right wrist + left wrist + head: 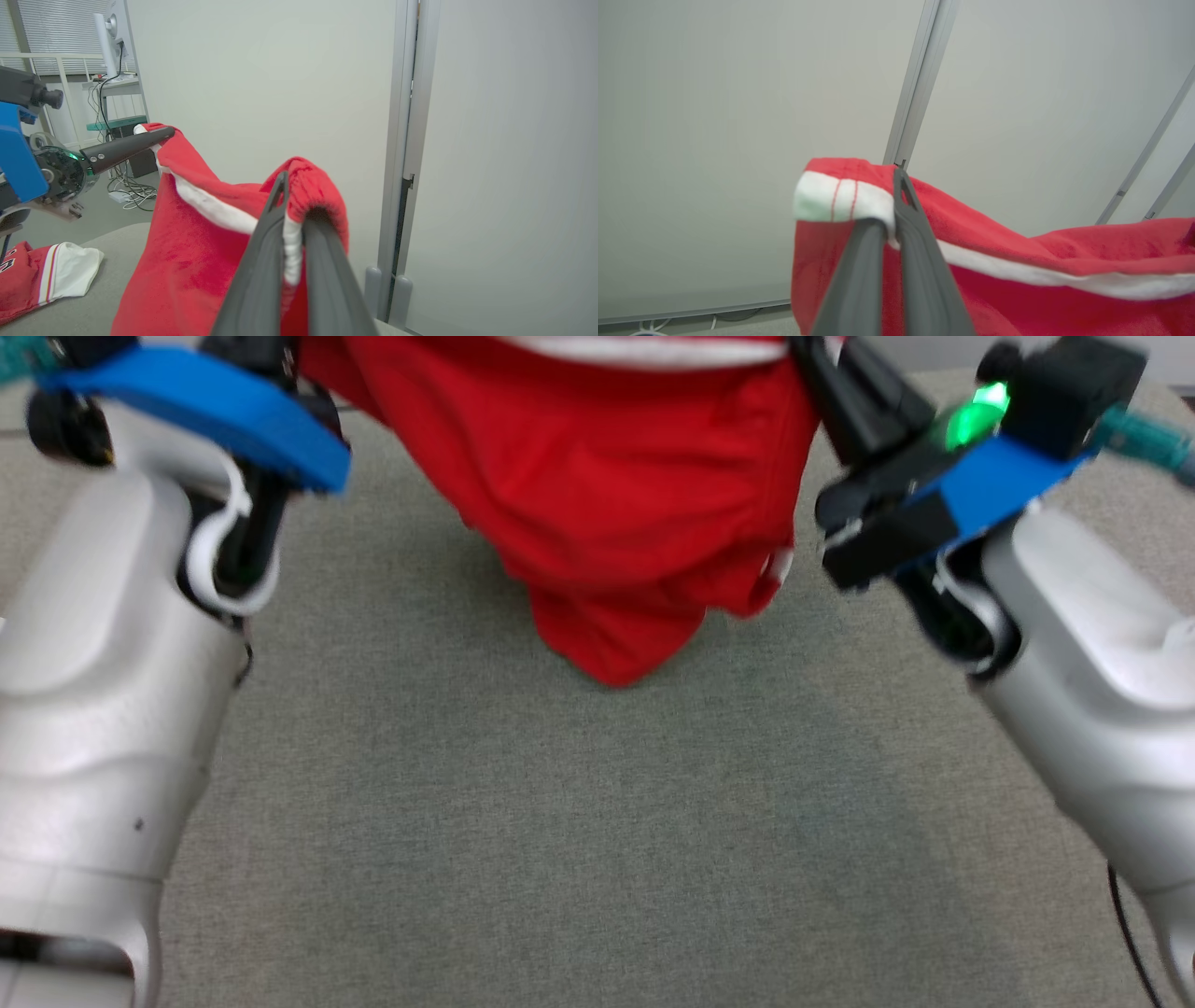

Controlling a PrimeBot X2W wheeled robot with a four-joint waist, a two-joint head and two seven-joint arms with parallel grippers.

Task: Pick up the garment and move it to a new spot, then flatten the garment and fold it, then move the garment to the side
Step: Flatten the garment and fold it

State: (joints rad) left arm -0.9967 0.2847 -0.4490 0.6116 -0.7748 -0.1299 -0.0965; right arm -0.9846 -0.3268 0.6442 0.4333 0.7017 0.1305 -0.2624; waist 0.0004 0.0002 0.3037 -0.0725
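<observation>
Red garment (597,495), one, seemingly aloft (two grippers (889,205) (299,200)).

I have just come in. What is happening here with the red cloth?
The robot holds a red garment with a white band up over the grey table. The left pincer and the right pincer are each shut on its top edge, one at each end, so it hangs spread between them. It is not yet laid flat or folded. Another red and white garment lies on the table.
</observation>
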